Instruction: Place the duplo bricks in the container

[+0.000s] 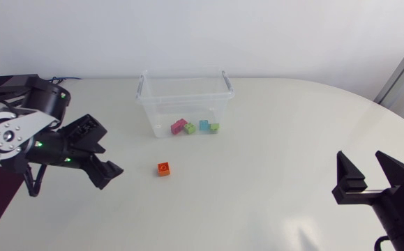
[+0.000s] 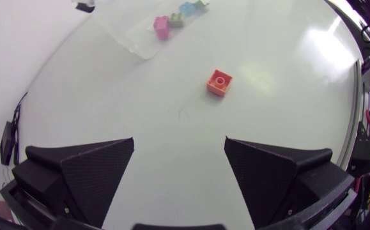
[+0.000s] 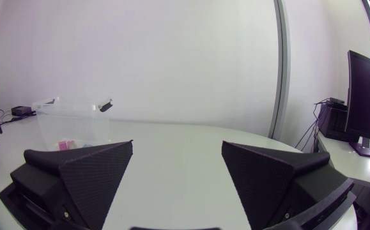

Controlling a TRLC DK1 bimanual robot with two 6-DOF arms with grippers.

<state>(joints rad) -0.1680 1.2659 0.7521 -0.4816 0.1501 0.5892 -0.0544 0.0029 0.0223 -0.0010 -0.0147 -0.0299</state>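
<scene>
Bright, diffuse light leaves pale glare on the table [image 2: 325,45] and only faint shadows.

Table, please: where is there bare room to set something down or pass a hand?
The widest bare stretch runs from the orange brick to the right arm. The strip between container and orange brick is free but narrow. It is crowded around the left arm, its open jaws near that brick, and inside the container.
</scene>
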